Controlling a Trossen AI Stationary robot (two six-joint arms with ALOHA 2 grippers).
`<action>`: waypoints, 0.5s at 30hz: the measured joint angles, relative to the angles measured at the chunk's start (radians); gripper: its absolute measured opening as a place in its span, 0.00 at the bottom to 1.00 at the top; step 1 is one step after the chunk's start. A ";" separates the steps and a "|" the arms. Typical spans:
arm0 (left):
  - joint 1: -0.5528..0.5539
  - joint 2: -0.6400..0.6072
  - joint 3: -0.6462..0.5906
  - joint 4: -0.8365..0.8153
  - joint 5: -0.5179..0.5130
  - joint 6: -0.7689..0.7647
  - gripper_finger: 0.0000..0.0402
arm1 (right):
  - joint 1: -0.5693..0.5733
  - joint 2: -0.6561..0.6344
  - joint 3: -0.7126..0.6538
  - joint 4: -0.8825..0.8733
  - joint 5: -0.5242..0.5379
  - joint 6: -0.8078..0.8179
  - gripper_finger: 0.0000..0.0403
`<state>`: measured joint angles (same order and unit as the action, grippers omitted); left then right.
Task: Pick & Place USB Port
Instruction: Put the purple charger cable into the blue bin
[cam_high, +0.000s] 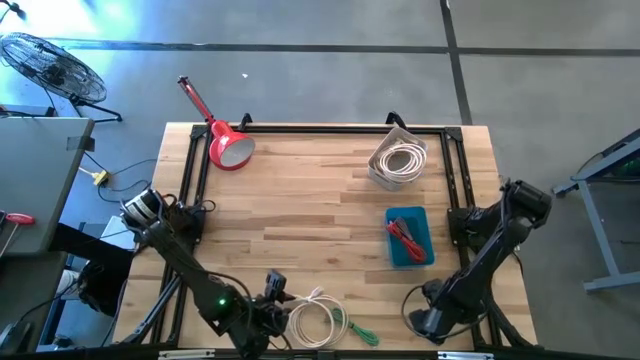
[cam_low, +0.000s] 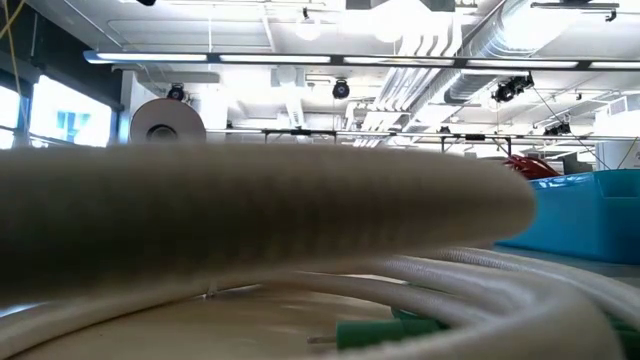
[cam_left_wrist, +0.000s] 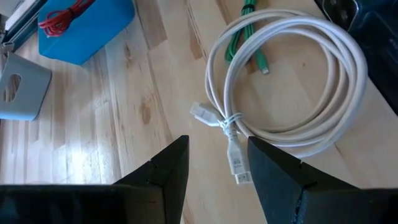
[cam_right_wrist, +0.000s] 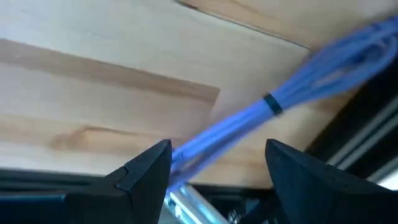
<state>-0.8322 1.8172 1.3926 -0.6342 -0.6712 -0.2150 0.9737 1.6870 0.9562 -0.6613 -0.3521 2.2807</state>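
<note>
A: High view: left gripper (cam_high: 268, 312) bottom centre, just beside white coiled cable (cam_high: 318, 318); right gripper (cam_high: 428, 320) bottom right, wide, empty.
B: Left wrist view: fingers parted, empty, USB plug (cam_left_wrist: 237, 163) between. Descend straight, then close.

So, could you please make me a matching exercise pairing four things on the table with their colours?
Things:
1. lamp
2. bin
3. coiled cable near the left gripper
4. short cable beside that coil

Colours:
A. white
B. green
C. red
D. blue

Pairs: 1-C, 2-D, 3-A, 4-B
</note>
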 joint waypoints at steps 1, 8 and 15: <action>0.000 0.000 0.000 0.000 -0.001 0.000 0.39 | 0.004 0.013 0.000 0.004 0.002 -0.001 0.62; 0.000 0.000 0.000 -0.003 -0.002 0.005 0.39 | 0.026 0.086 0.001 0.053 -0.012 -0.003 0.62; 0.000 0.000 0.000 -0.003 -0.004 0.008 0.39 | 0.026 0.101 0.001 0.049 0.020 -0.059 0.59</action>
<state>-0.8322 1.8168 1.3926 -0.6376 -0.6750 -0.2073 1.0000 1.7885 0.9572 -0.6120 -0.3321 2.2219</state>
